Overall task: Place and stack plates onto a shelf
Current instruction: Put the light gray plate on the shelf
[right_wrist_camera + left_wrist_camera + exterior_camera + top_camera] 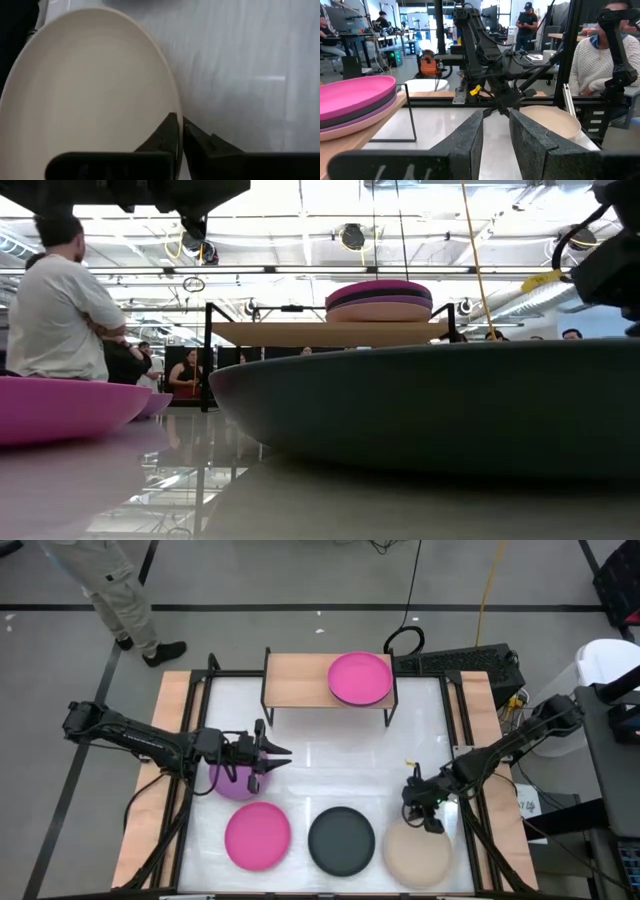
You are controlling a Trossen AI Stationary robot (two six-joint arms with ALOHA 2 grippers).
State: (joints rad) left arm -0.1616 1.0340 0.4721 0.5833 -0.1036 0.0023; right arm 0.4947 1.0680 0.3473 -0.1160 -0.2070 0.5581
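The shelf (300, 680) stands at the table's far edge, with a stack of several plates, hot pink on top (360, 678) (378, 288) (355, 95), on its right half. A purple plate (232, 783), a hot pink plate (257, 835), a black plate (341, 840) (430, 410) and a beige plate (418, 855) lie on the table. My left gripper (283, 755) (496, 122) hovers open over the purple plate's far right side, pointing right. My right gripper (432, 823) (179, 124) is shut on the beige plate's rim. My right gripper pinches the beige plate's far rim (172, 107) between its two fingers, one over the plate's inner side and one outside it. The fingers come from above, pointing down. The plate is tilted, its far rim held up off the table.
The shelf's left half (295, 675) is bare wood. Long wooden strips (170, 740) (480, 710) and black frame rails run along the table's left and right sides. The other arm (485, 55) shows across the table in the left wrist view. People stand and sit beyond the table.
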